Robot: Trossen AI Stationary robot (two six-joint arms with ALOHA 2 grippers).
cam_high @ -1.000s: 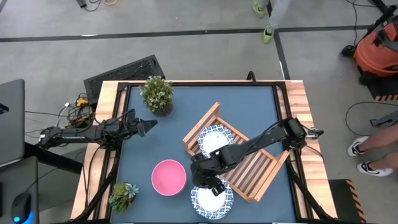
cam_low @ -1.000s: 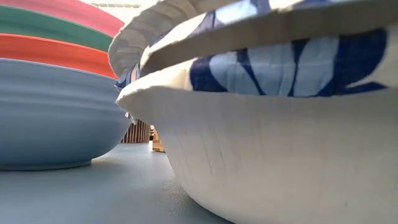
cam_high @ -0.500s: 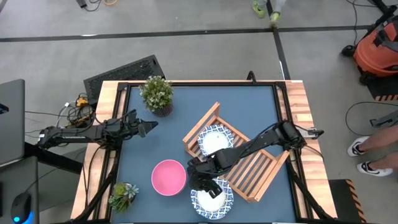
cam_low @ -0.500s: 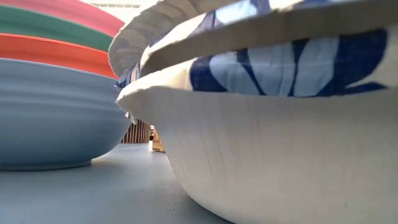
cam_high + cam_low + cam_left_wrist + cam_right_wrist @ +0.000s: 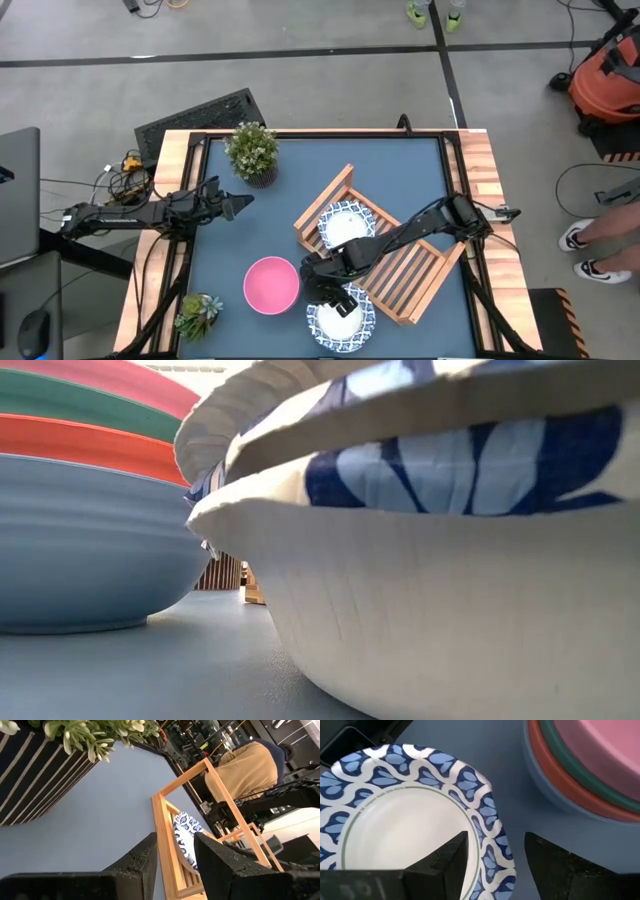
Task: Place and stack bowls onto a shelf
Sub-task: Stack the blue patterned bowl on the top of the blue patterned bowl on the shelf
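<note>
A stack of white bowls with blue patterned rims (image 5: 340,320) stands on the table near its front edge and fills the low view (image 5: 430,590). My right gripper (image 5: 335,293) is open just above it. In the right wrist view, one finger is over the top bowl's inside and the other is outside its rim (image 5: 490,835). A stack with a pink bowl on top (image 5: 272,284) stands to its left; the low view shows light blue, red and green bowls under the pink one (image 5: 90,550). The light-wood shelf (image 5: 400,270) lies askew with one white-blue bowl (image 5: 345,226) in it. My left gripper (image 5: 240,204) is open and empty at the table's left.
A potted plant (image 5: 252,150) stands at the far left and a smaller one (image 5: 198,312) at the near left corner. My right arm (image 5: 420,232) reaches across the shelf. A person's feet (image 5: 585,255) show beyond the table's right edge.
My right gripper has come down a little above the white-blue bowl stack. The bowls have not moved.
</note>
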